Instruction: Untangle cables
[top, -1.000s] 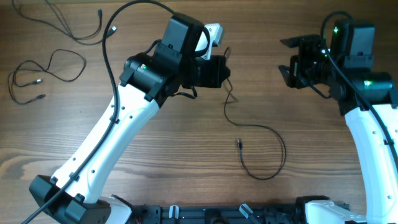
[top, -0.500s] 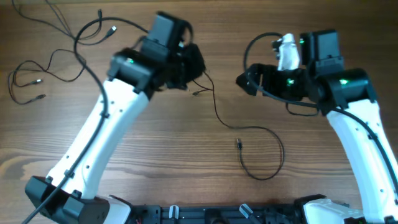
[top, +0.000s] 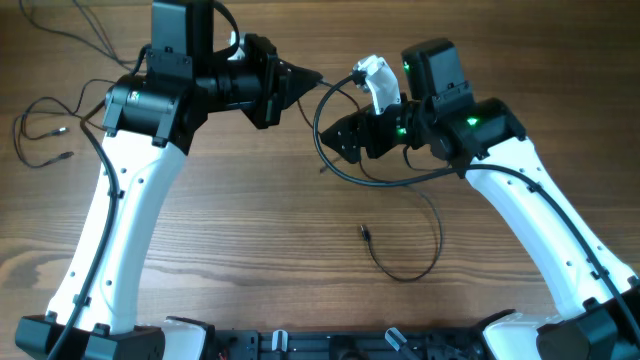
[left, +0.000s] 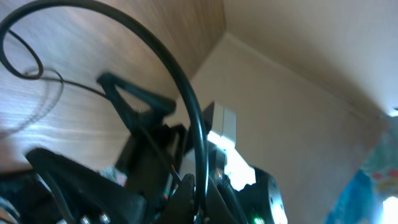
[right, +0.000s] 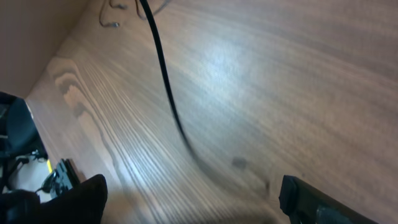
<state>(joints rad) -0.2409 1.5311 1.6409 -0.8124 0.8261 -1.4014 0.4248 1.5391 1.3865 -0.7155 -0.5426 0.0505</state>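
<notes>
Slanting from left claw (top: 311, 78) down-right, cable (top: 440, 238) loops.

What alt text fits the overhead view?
Two white-and-black robot arms lean in over a wooden table, the left gripper with fingers shut, the right gripper open, facing each other near top centre. A thin black cable loops on the wood below them; more cables lie top left.
</notes>
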